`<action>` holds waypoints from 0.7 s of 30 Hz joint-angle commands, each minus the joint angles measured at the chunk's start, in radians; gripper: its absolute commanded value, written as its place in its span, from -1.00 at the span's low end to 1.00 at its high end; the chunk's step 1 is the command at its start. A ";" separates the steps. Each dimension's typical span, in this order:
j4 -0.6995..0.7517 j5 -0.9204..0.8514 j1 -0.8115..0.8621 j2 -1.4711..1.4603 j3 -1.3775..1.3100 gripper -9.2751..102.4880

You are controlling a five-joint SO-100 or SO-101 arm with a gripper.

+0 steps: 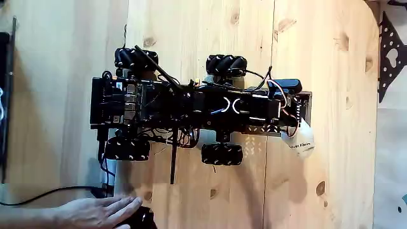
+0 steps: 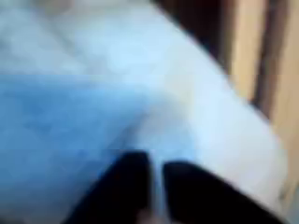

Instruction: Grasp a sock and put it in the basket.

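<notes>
Beyond the right end of my black wheeled robot in the fixed view, the cream-white soft ankle sock [image 1: 304,141] shows against the wood. My gripper [image 2: 157,187] hovers well above the table, too blurred to confirm whether it grips anything.

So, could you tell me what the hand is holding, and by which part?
Cannot tell: the hand is above the table, too blurred to confirm a grip.

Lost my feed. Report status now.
Gripper well above the table, too blurred to confirm a grip. Sock beside the wheeled robot, not in basket. Hand at table edge.
</notes>
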 commanded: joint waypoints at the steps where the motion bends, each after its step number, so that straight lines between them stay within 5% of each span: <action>1: 0.130 -0.002 0.008 0.018 0.000 -0.83; 21: 0.235 0.044 0.204 0.133 0.002 -0.83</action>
